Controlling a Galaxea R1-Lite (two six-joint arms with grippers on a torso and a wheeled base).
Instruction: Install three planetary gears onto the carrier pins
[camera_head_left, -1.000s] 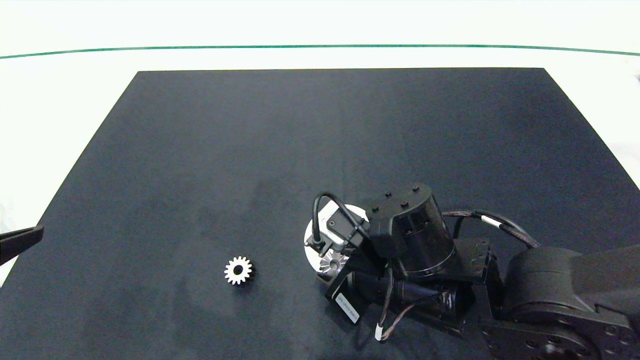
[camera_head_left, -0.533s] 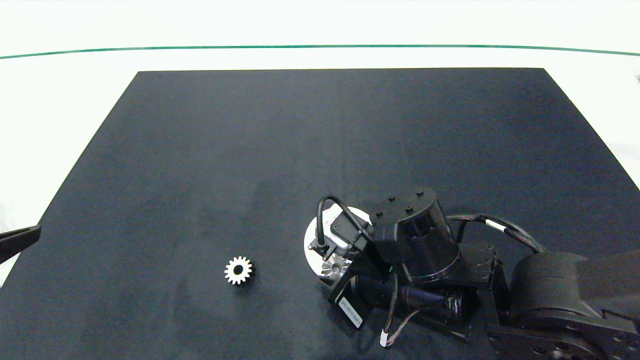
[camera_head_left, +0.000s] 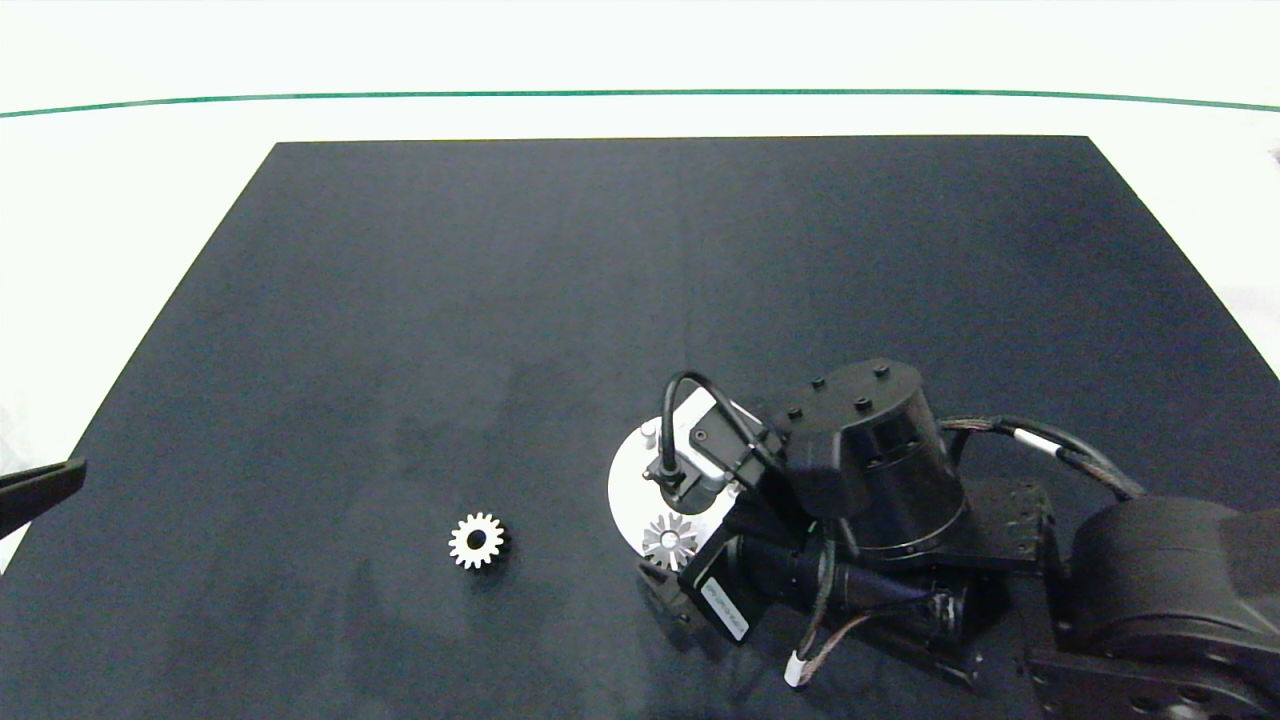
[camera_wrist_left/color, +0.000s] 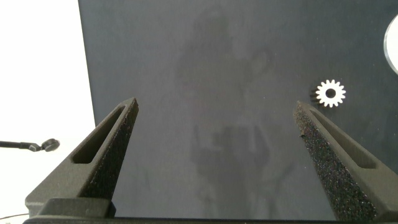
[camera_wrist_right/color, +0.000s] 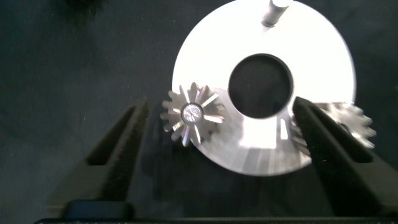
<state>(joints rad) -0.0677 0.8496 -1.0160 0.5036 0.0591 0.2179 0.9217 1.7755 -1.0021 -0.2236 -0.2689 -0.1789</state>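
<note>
The white carrier disc (camera_wrist_right/color: 317, 56) lies under my right gripper (camera_wrist_right/color: 221, 107), which is open with its fingers on either side of the disc. One planetary gear (camera_wrist_right/color: 191, 114) sits on a carrier pin at the disc's rim. A second gear (camera_wrist_right/color: 356, 124) shows on the opposite rim, partly hidden by a finger. One bare pin (camera_wrist_right/color: 275, 11) stands upright. In the head view the disc (camera_head_left: 632, 480) shows the seated gear (camera_head_left: 670, 540) and the bare pin (camera_head_left: 649, 431). A third gear (camera_head_left: 477, 541) lies flat on the mat, left of the disc. My left gripper (camera_wrist_left/color: 216, 109) hovers open.
The black mat (camera_head_left: 600, 280) covers most of the white table (camera_head_left: 120, 180). My right arm (camera_head_left: 870, 480) hides the disc's right half in the head view. The left arm's finger (camera_head_left: 35, 490) pokes in at the left edge.
My right arm has drawn back to the right and slightly up, uncovering more of the disc and a bare pin. The gear on the near pin stays in place. The loose gear has not moved.
</note>
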